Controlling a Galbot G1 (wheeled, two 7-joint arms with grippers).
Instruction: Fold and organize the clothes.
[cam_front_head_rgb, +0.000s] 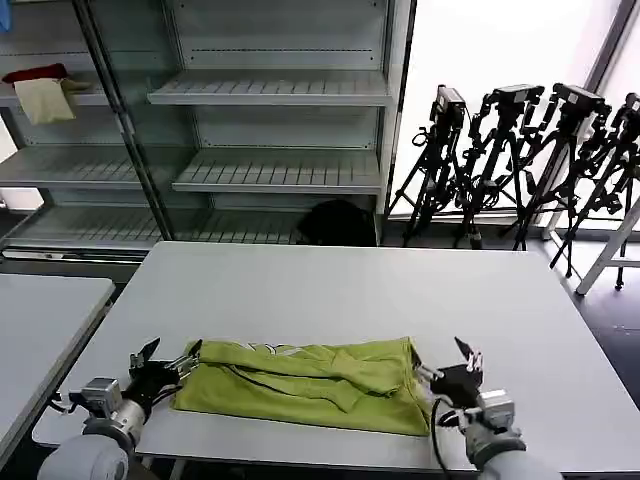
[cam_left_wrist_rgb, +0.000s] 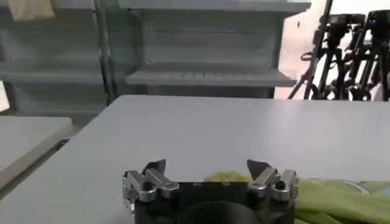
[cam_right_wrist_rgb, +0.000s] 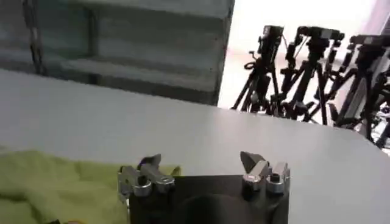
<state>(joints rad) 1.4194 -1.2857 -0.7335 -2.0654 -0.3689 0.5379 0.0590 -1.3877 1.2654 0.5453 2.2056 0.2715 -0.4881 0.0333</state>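
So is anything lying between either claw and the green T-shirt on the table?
Nothing visible. The left claw sits open at one end of the green T-shirt, the right claw open at the other end, with only bare table around them.

Grey table (cam_front_head_rgb: 330, 290) under folded lime-green T-shirt (cam_front_head_rgb: 310, 385)

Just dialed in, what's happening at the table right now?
A lime-green T-shirt lies partly folded into a long band near the front edge of the grey table. The left end effector sits open at the shirt's left end, and the right end effector sits open at its right end. Neither is gripping the fabric.
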